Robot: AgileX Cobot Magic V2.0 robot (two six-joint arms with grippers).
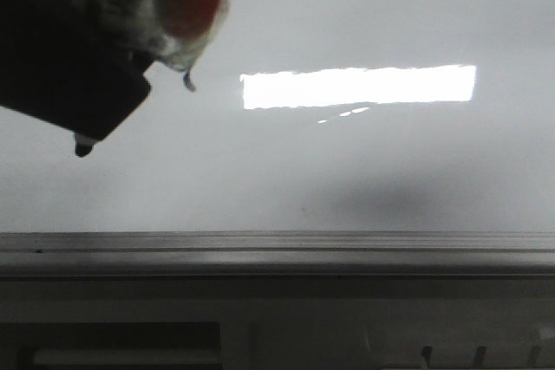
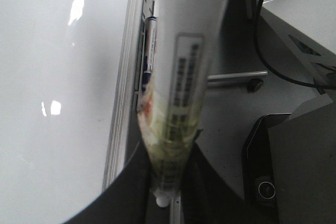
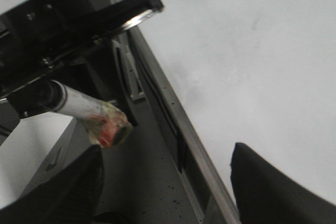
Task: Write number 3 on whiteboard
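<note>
1. Marker (image 2: 178, 77) is clamped between the left gripper's (image 2: 169, 174) dark fingers (image 2: 128, 182). It's a long white barrel with a printed label, wrapped in yellowish tape where the fingers pinch it, white end cap poking out behind them.
2. In the front view the left gripper (image 1: 65, 67) sits up in the top-left corner, close to the camera and blurry, tilted so the marker's small dark tip (image 1: 83, 148) points down at the whiteboard (image 1: 347, 171). Can't tell if the tip actually touches the surface.
3. From the right wrist camera you see the same marker's taped end with a reddish patch (image 3: 107, 127) sticking out to the left of the grey rail (image 3: 173, 114).
4. Right gripper (image 3: 165, 182) has its two dark fingers (image 3: 273, 187) spread wide apart, nothing between them, hanging over the whiteboard's rail edge.
5. Whiteboard is glossy pale grey with a bright rectangular light reflection (image 1: 358, 86). I can't make out any black stroke of a number 3 on it in any view.
</note>
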